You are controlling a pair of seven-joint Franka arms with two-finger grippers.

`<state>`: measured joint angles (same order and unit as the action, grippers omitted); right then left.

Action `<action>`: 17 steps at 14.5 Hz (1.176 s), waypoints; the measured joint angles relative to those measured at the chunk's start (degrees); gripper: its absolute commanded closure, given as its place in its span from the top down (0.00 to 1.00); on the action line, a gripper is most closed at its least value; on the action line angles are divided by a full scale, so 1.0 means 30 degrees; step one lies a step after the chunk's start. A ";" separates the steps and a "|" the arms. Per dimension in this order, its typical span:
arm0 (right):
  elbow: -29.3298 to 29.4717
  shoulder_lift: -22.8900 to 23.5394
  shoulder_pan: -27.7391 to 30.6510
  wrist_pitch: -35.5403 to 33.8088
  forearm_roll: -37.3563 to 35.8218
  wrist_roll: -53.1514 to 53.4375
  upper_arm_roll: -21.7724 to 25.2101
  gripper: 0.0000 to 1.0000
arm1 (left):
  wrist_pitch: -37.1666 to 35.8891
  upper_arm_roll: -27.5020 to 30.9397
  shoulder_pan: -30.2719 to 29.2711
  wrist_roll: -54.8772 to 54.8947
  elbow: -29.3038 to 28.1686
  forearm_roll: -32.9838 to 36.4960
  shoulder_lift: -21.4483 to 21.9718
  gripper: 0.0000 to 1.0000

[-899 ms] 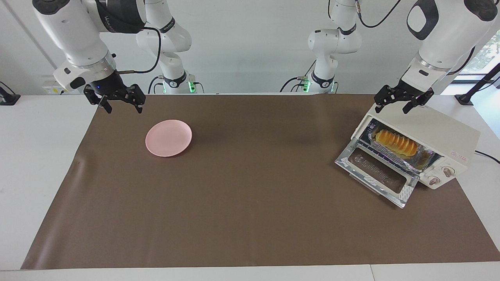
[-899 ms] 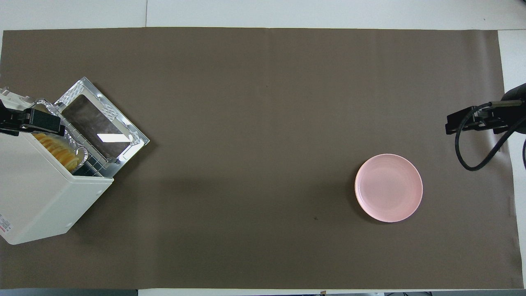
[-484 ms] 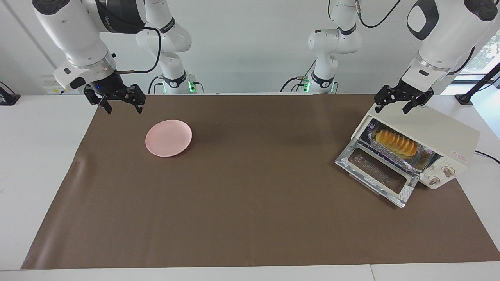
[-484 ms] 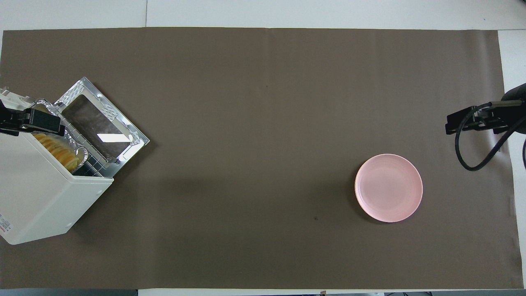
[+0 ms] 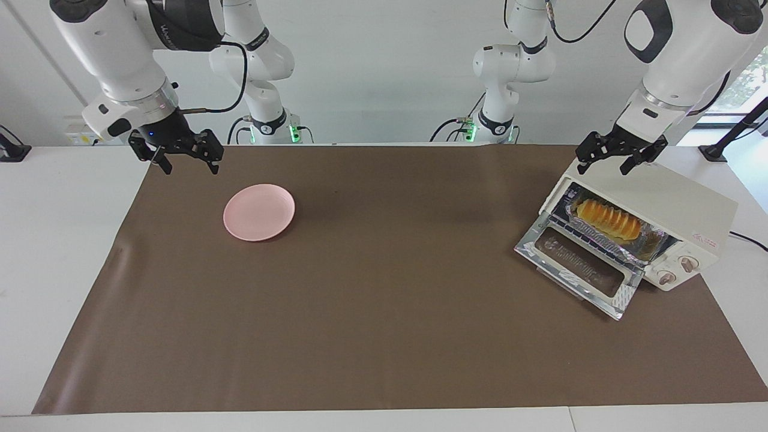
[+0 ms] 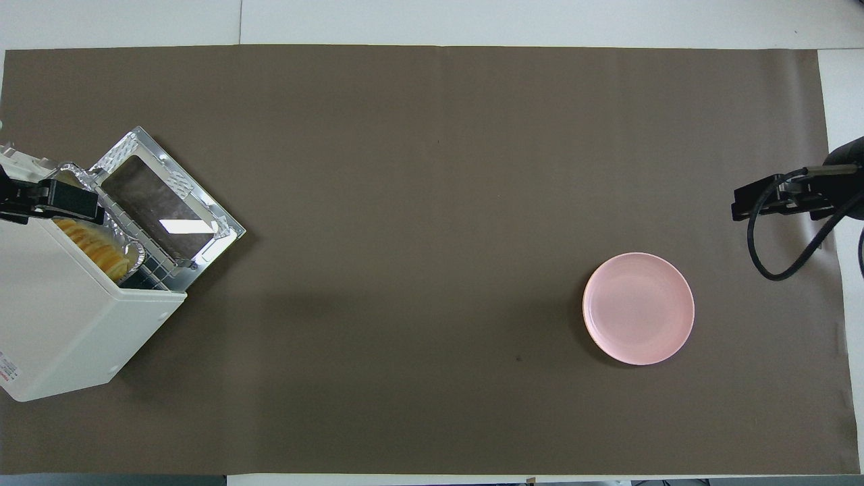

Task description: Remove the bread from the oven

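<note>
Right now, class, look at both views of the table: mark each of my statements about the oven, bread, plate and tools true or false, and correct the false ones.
1. The oven door is open. True.
2. The bread lies on the plate. False: it is in the oven, on a foil tray; the plate holds nothing.
3. The left tool hangs over the oven's top. True.
4. The right tool grips the plate. False: it is open, up in the air and apart from the plate.
5. The oven stands toward the right arm's end. False: toward the left arm's end.
</note>
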<state>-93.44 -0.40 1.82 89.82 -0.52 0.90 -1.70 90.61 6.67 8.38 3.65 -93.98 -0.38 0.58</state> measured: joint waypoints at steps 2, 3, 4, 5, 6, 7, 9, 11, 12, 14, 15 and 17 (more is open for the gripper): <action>0.0000 0.0000 0.0000 0.0000 0.0000 0.0000 0.0000 1.00 | 0.0000 0.0027 -0.0026 0.0000 -0.0021 0.0006 0.0001 1.00; 0.0000 0.0000 0.0000 0.0000 0.0000 0.0000 0.0000 1.00 | 0.0000 0.0025 -0.0024 0.0000 -0.0020 0.0006 0.0001 1.00; 0.0000 0.0000 0.0000 0.0000 0.0000 0.0000 0.0000 1.00 | -0.0019 0.0020 -0.0020 0.0000 -0.0020 0.0006 0.0002 1.00; 0.0000 0.0000 0.0000 0.0000 0.0000 0.0000 0.0000 1.00 | -0.0049 0.0028 -0.0031 -0.0001 -0.0021 0.0007 0.0004 1.00; 0.0000 0.0000 0.0000 0.0000 0.0000 0.0000 0.0000 1.00 | -0.0051 0.0042 -0.0056 -0.0001 -0.0021 0.0007 0.0019 1.00; 0.0000 0.0000 0.0000 0.0000 0.0000 0.0000 0.0000 1.00 | -0.0052 0.0060 -0.0096 -0.0001 -0.0020 0.0008 0.0044 1.00; 0.0000 0.0000 0.0000 0.0000 0.0000 0.0000 0.0000 1.00 | -0.0052 0.0116 -0.0148 -0.0001 -0.0019 0.0010 0.0084 1.00; 0.0000 0.0000 0.0000 0.0000 0.0000 0.0000 0.0000 1.00 | -0.0052 0.0153 -0.0151 -0.0011 -0.0017 0.0011 0.0100 1.00; 0.0000 0.0000 0.0000 0.0000 0.0000 0.0000 0.0000 1.00 | -0.0051 0.0149 -0.0151 -0.0045 -0.0017 0.0011 0.0096 1.00; 0.0000 0.0000 0.0000 0.0000 0.0000 0.0000 0.0000 1.00 | -0.0051 0.0119 -0.0138 -0.0414 -0.0001 0.0011 -0.0016 1.00; 0.0000 0.0000 0.0000 0.0000 0.0000 0.0000 0.0000 1.00 | -0.0052 0.0092 -0.0126 -0.0858 0.0068 0.0011 -0.0212 1.00; 0.0000 0.0000 0.0000 0.0000 0.0000 0.0000 0.0000 1.00 | -0.0173 0.0021 -0.0022 -0.2139 0.0582 0.0028 -0.1115 1.00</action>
<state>-93.44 -0.40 1.82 89.82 -0.52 0.90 -1.70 90.09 6.73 8.31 -2.77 -92.24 -0.29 -2.77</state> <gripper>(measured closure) 0.000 0.000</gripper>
